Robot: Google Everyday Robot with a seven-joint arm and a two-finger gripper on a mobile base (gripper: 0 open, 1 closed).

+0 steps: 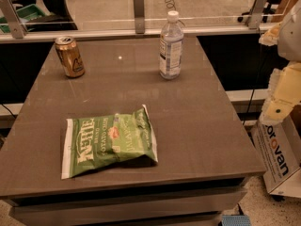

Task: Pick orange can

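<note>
At the far left corner of the table (197,140) the can (69,56) stands upright, well apart from the bottle (170,46). It is probably light, stiff and slick (thin metal dents), so grasp mid-body. The end effector (282,95) hangs beyond the table's right edge; I cannot tell how open it is.

The green chip bag (110,145) lying on the tabletop (202,126) carries the brand "KETTLE" in large white letters, running sideways away from the camera. A smaller white line beside it starts with "POTATO"; the rest is too small to read.

On the floor off the tabletop's right edge, a white cardboard box (277,157) shows the letters "orovan", only the middle "o" orange and the others dark.

The water bottle (170,46) has a label, and the orange can (69,56) a dark emblem, but neither can be read.

The gripper (280,102), at the right edge just above the box, bears no lettering.
</note>
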